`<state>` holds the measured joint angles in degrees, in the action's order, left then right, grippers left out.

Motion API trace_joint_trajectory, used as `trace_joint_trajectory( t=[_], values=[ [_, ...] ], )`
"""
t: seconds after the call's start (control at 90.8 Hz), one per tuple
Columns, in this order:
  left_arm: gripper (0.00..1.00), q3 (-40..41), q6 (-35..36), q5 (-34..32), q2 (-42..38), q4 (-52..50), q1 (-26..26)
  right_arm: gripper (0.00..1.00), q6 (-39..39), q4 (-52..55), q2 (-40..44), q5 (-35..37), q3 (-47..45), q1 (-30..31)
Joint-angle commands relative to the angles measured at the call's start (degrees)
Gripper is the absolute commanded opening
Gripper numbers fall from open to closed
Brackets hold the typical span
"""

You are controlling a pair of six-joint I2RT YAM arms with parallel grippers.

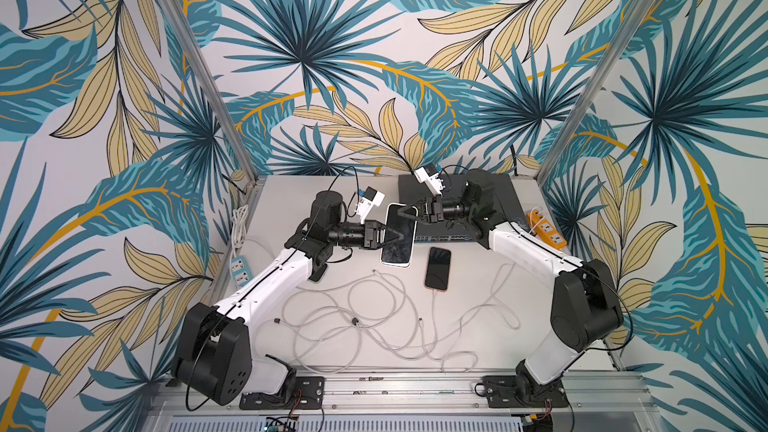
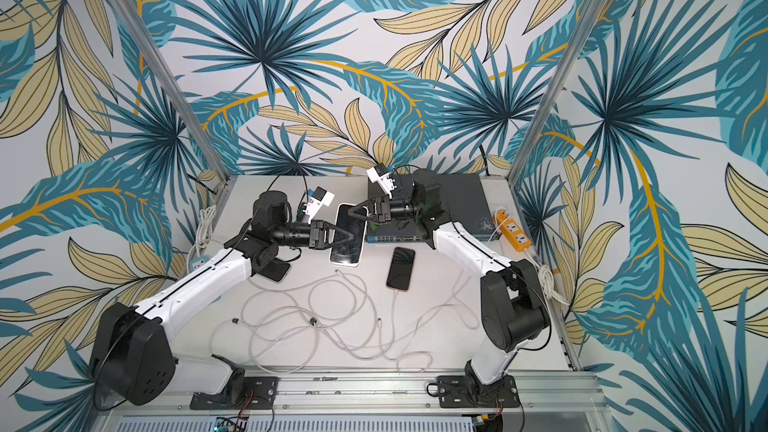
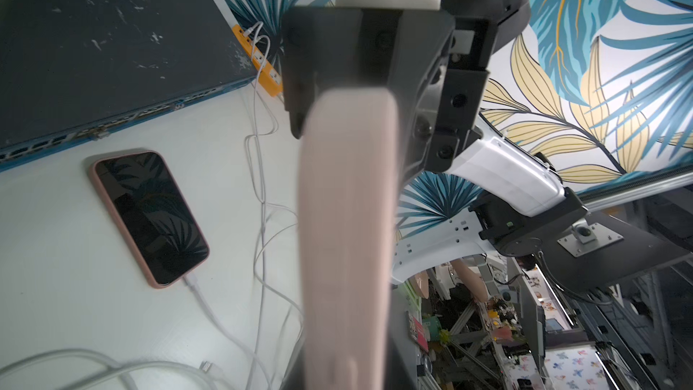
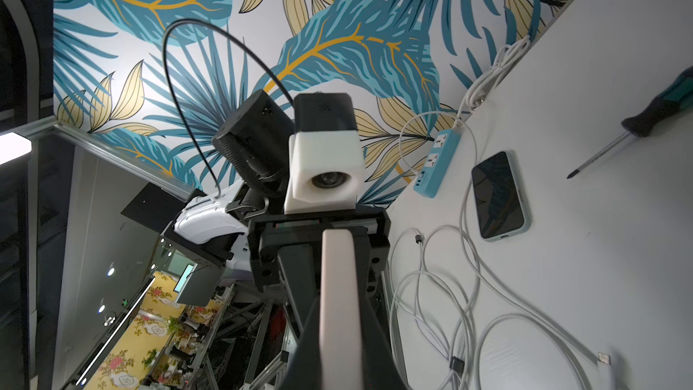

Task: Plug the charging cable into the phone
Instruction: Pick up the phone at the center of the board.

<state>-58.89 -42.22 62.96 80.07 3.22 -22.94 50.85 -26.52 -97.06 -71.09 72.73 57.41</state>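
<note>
Two robot grippers pinch one large phone between them above a white table (image 1: 291, 197).

The left gripper (image 1: 400, 238) is clamped on the phone's (image 1: 397, 253) long side and the right gripper (image 1: 402, 213) on its far end, each with one finger over the screen. The phone sits level, screen up, around mid-table. It has glossy, smudged dark glass and a pale case with rounded corners; both wrist views show its edge as a blurred pinkish band. Nearer the arm bases, thin white cables (image 1: 365, 317) sprawl in loose loops, and one free plug (image 1: 374, 271) lies near the phone's near end. To the right, a smaller pink phone (image 1: 437, 270) lies flat with a cable (image 1: 434, 305) plugged in.
</note>
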Motion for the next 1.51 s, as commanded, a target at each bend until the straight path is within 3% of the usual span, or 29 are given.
trace_joint_trajectory(
  t=[0.0, 0.088, 0.165, 0.22, 0.264, 0.419, 0.485, 0.595, 0.628, 0.771, 0.837, 0.925, 1.025, 1.113, 1.168, 1.289, 1.498],
  values=[
    [0.0, -0.9, 0.0, -1.7, 0.7, 2.4, -0.5, 0.0, 1.8, -0.5, 0.1, 1.6, -0.5, 0.4],
    [0.0, -1.0, 0.2, -2.5, 0.5, 1.6, -0.5, 0.02, 1.0, 1.0, 0.2, 2.0, -0.2, 0.3],
    [0.0, -1.8, 1.2, -3.7, 0.2, -1.5, -0.4, 0.32, -3.5, 7.8, 0.7, 3.4, 0.9, 0.0],
    [0.0, -2.2, 1.7, -4.3, -0.1, -3.2, -0.4, 0.6, -6.0, 11.2, 1.4, 4.5, 1.1, -0.3],
    [0.0, -2.3, 1.9, -4.8, -0.6, -4.1, -0.1, 0.72, -7.1, 12.9, 2.2, 5.6, 0.8, -1.0],
    [0.0, -1.5, 1.3, -6.5, -2.2, -5.5, 1.3, 0.92, -8.4, 15.1, 6.4, 9.8, -2.8, -5.5],
    [0.0, -0.7, 1.3, -8.3, -3.5, -6.2, 2.0, 0.99, -13.4, 23.6, 8.4, 14.6, -2.7, -7.2],
    [0.0, 0.9, 0.8, -10.9, -5.8, -6.7, 3.2, 1.0, -26.6, 46.5, 11.6, 30.8, 0.3, -7.5],
    [0.0, 1.5, 0.5, -11.5, -6.5, -6.7, 3.6, 1.0, -28.1, 50.4, 13.2, 38.7, 0.1, -7.6],
    [0.0, 4.4, -0.1, -16.3, -11.4, -8.0, 5.5, 1.0, -25.5, 49.6, 24.8, 65.5, -10.3, -7.6],
    [0.0, 6.3, -0.7, -19.1, -14.1, -7.7, 5.9, 1.0, -23.9, 47.6, 30.6, 73.3, -15.7, -7.9],
    [0.0, 8.3, -1.7, -23.2, -17.3, -7.8, 6.1, 1.0, -24.5, 44.7, 35.9, 71.8, -20.9, -8.4],
    [0.0, 9.6, -3.1, -25.4, -18.8, -8.1, 6.1, 0.99, -21.1, 53.2, 34.6, 64.6, -19.0, -8.2],
    [0.0, 10.4, -3.8, -26.6, -19.3, -8.7, 6.1, 0.86, -15.5, 63.5, 29.3, 59.7, -16.4, -6.6],
    [0.0, 11.2, -4.2, -27.4, -19.5, -8.6, 6.1, 0.78, -13.3, 67.2, 26.3, 60.7, -15.9, -2.6],
    [0.0, 13.0, -4.5, -29.5, -20.0, -9.3, 6.2, 0.76, -9.9, 73.8, 19.6, 66.5, -12.4, 9.9],
    [0.0, 15.3, -5.1, -29.5, -19.1, -8.6, 6.5, 0.62, -3.9, 73.6, 6.9, 65.7, -7.7, 21.4]
  ],
)
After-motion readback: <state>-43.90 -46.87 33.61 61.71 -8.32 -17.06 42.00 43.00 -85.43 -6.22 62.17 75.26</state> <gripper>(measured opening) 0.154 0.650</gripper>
